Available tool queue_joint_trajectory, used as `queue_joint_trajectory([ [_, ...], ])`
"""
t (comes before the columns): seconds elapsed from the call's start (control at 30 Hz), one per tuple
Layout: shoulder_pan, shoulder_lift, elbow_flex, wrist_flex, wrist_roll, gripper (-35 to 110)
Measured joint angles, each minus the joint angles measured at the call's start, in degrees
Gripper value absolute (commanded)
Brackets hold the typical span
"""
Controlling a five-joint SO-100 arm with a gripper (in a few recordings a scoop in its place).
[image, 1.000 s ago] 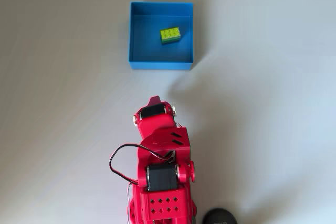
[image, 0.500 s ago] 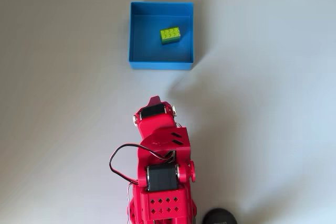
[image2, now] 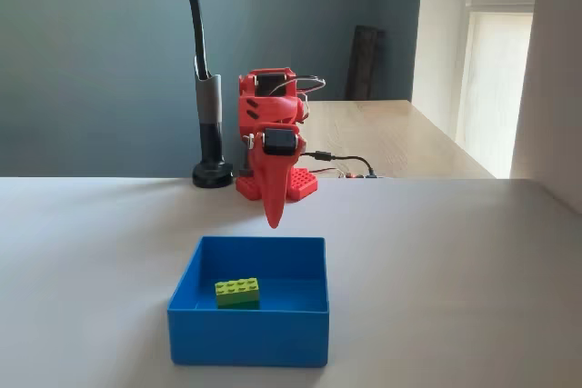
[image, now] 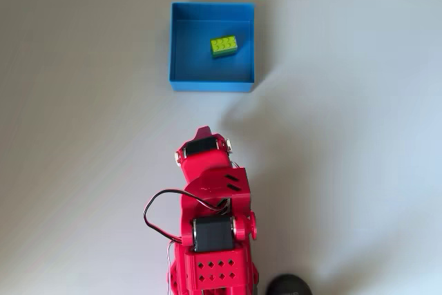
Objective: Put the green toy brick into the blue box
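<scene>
**A:** From overhead, the green toy brick (image: 223, 46) lay flat on the floor of the blue box (image: 178, 45), studs up, toward the box's upper right in the picture. The red arm (image: 209, 219) was folded well below the box, nothing of it over the rim.

**B:** So the placing looked done to me. The sensible finish was to park the arm clear of the box, so nothing could clip a wall and tip the brick out.

**A:** Agreed. Could you read the gripper from up there?

**B:** No, the arm's own body covered it. The fixed view settled that: the gripper (image2: 275, 215) hung point-down behind the box's far wall, its two fingers pressed together into one tip, holding nothing.

**A:** That view also showed a black lamp stand (image2: 212, 143) beside the arm, well behind the box, and the brick (image2: 237, 292) sitting left of the box's middle, touching no wall.
</scene>
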Motion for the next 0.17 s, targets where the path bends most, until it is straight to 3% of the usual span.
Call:
queue_joint_trajectory([
  [0.17, 0.0, 0.0, 0.0, 0.0, 0.0, 0],
])
